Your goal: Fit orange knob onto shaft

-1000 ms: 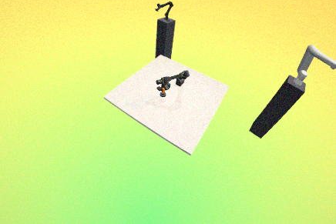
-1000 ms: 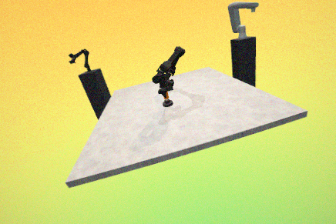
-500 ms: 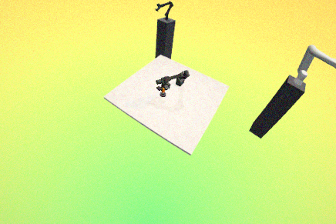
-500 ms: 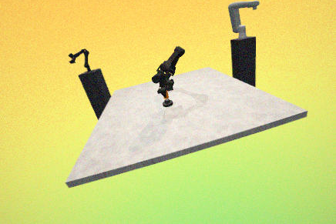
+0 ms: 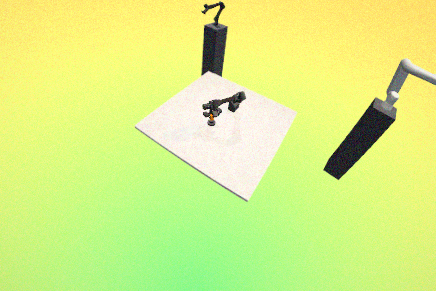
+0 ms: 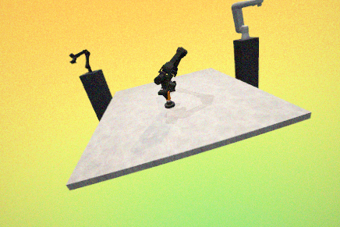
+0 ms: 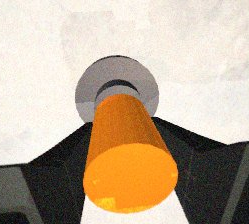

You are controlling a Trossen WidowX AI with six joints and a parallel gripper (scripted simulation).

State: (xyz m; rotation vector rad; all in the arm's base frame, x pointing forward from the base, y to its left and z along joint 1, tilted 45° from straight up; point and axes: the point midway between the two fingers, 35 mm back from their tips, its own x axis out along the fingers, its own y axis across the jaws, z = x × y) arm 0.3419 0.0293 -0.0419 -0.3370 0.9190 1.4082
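The orange knob (image 5: pixel 211 116) (image 6: pixel 168 97) (image 7: pixel 125 135) is a long cylinder, standing roughly upright between my fingers. My gripper (image 5: pixel 211 114) (image 6: pixel 168 93) (image 7: pixel 122 125) is shut on it. The grey round pedestal (image 5: pixel 211 123) (image 6: pixel 170 105) (image 7: pixel 137 70) is directly below the knob. In the wrist view a lighter grey round part shows just behind the knob's lower end, with a dark crescent beyond it. I cannot tell whether this is the shaft or a step of the pedestal. The knob's hole, both flat sides and any gap beneath the knob are hidden.
The pedestal stands on a pale square table top (image 5: pixel 235 161) (image 6: pixel 218 125). Beyond its edges, a black column (image 5: pixel 213 48) (image 6: pixel 95 90) bears a small dark arm, and another black column (image 5: pixel 360 138) (image 6: pixel 246 61) bears a grey arm.
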